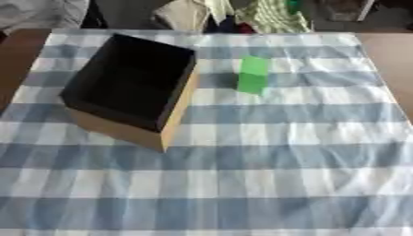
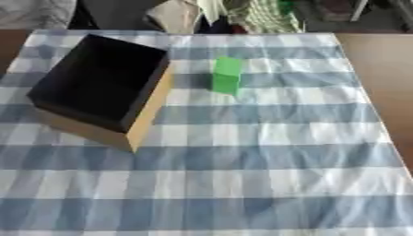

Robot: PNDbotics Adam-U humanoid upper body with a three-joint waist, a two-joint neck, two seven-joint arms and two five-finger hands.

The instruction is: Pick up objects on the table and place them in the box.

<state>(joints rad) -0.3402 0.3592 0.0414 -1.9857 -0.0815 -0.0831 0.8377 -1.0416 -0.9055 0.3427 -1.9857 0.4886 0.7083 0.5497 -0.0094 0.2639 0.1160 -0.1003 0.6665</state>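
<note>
A green block (image 1: 253, 75) stands upright on the blue and white checked cloth, just right of the box. The open cardboard box (image 1: 179, 113) sits at the left of the table, turned at an angle, its dark inside showing nothing in it. A small gap of cloth separates block and box. Neither of my hands shows in either view.
The checked cloth (image 1: 266, 175) covers most of the table and runs wide toward the near edge. Bare brown tabletop (image 2: 377, 69) shows at the right and far left. Cloth and cluttered items (image 1: 266, 16) lie beyond the table's far edge.
</note>
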